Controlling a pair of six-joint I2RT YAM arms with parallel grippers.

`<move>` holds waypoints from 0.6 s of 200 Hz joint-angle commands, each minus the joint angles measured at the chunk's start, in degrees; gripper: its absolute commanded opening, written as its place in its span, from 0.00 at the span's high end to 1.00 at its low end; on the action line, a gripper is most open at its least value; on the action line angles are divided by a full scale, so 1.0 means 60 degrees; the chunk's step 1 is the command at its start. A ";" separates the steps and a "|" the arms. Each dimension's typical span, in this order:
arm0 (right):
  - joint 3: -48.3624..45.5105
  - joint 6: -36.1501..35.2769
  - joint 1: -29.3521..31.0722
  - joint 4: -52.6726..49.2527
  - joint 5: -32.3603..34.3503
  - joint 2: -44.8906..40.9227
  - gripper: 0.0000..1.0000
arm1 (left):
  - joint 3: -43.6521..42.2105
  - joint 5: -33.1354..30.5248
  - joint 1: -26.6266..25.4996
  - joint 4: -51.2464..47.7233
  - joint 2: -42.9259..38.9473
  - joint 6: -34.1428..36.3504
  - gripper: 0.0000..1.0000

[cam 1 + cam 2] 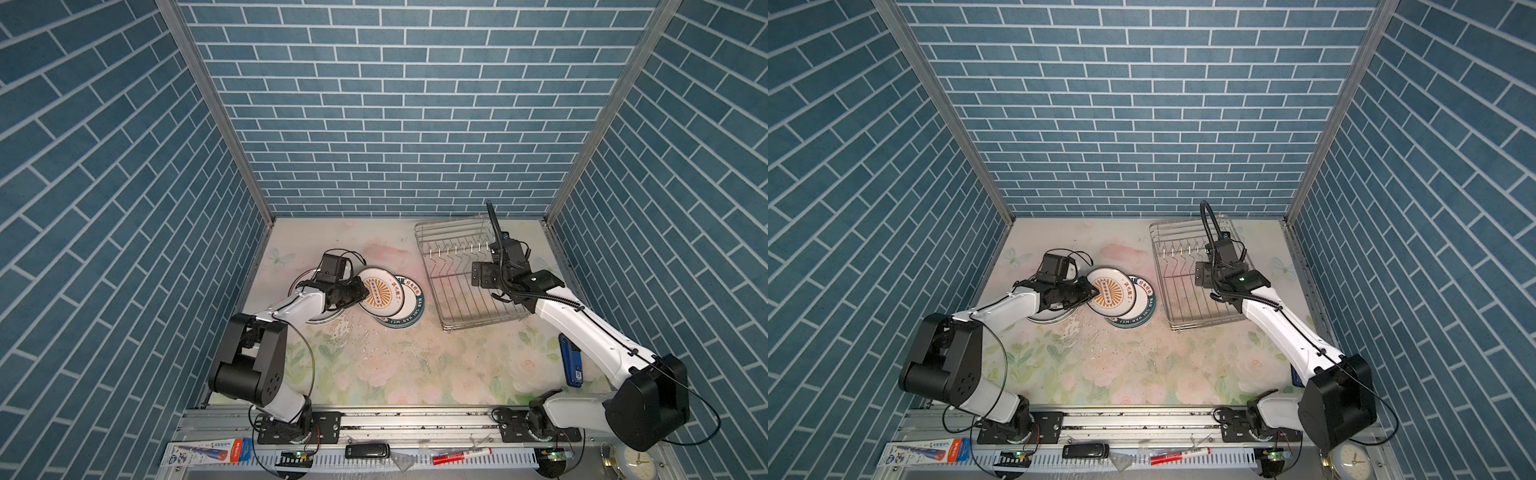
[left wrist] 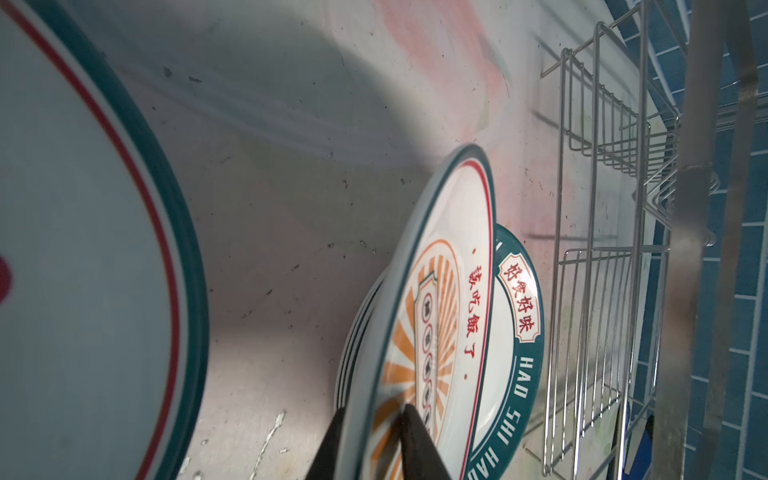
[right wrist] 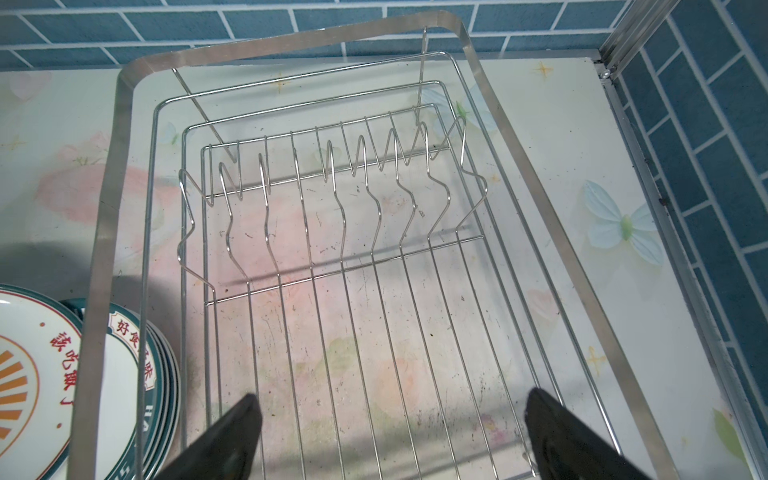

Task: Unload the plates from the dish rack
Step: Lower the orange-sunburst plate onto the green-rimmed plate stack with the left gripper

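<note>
Left gripper (image 1: 365, 294) straddles sunburst plate (image 1: 386, 297) rim; held or loose, cannot tell. Right gripper (image 3: 390, 415) open over rack (image 1: 453, 227), far right.

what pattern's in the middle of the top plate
The top plate has an orange sunburst; clearest in the left wrist view.

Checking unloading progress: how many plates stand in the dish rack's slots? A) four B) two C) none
C: in the right wrist view every slot of the dish rack is bare, and the plates lie stacked outside it.
</note>
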 commanded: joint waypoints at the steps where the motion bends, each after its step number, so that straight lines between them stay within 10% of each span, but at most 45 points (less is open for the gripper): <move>1: 0.0107 -0.0192 -0.0062 0.0101 -0.0128 -0.0235 0.01 | 0.0044 -0.0183 0.0022 -0.0313 0.0124 0.0146 0.75; 120: 0.0253 -0.0221 -0.0127 -0.0036 -0.0751 0.0005 0.01 | 0.0379 0.0159 0.0009 -0.0502 0.0653 0.0299 0.65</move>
